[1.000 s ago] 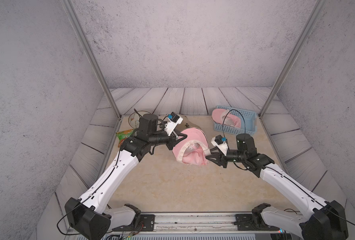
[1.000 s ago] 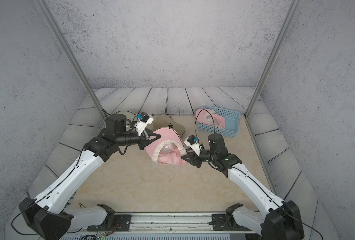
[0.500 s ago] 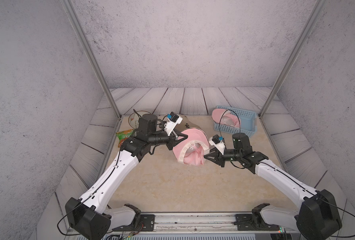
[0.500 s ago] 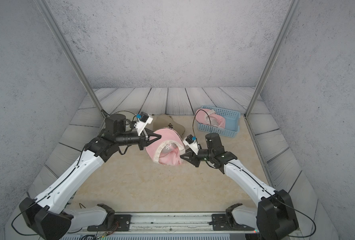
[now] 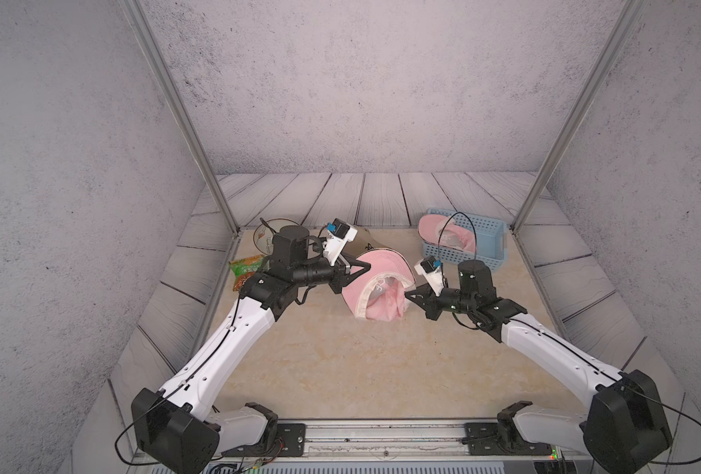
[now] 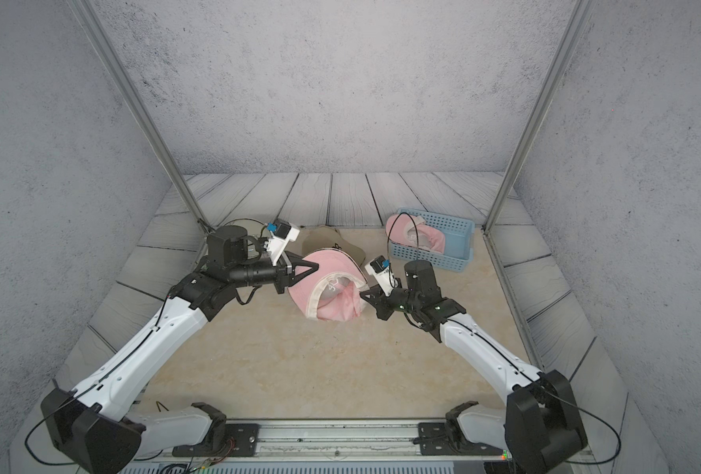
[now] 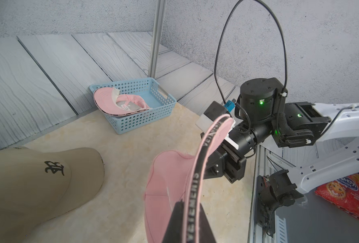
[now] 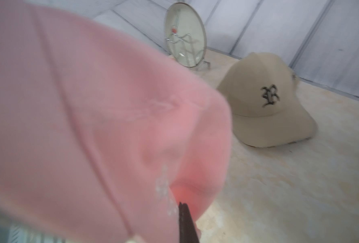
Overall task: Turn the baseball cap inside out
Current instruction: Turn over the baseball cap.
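Observation:
The pink baseball cap [image 5: 375,283] [image 6: 328,287] is held up off the table near the middle, its opening and white sweatband facing the front. Pink crown cloth bulges out of that opening. My left gripper [image 5: 365,266] [image 7: 190,205] is shut on the brim's black lettered edge [image 7: 195,181] from the left. My right gripper [image 5: 408,294] [image 8: 182,203] comes in from the right with its jaws together, pinching a fold of the crown cloth [image 8: 90,115]. The cloth fills most of the right wrist view and is blurred.
A beige cap [image 5: 367,240] [image 8: 264,101] lies just behind the pink one. A blue basket [image 5: 463,258] holding another pink cap stands at the back right. A plate on a wire stand [image 8: 184,35] and a snack packet [image 5: 246,269] are at the back left.
My right gripper has moved left and slightly down to the cap's crown and gone from partly open to shut. The left gripper and the brim have stayed still.

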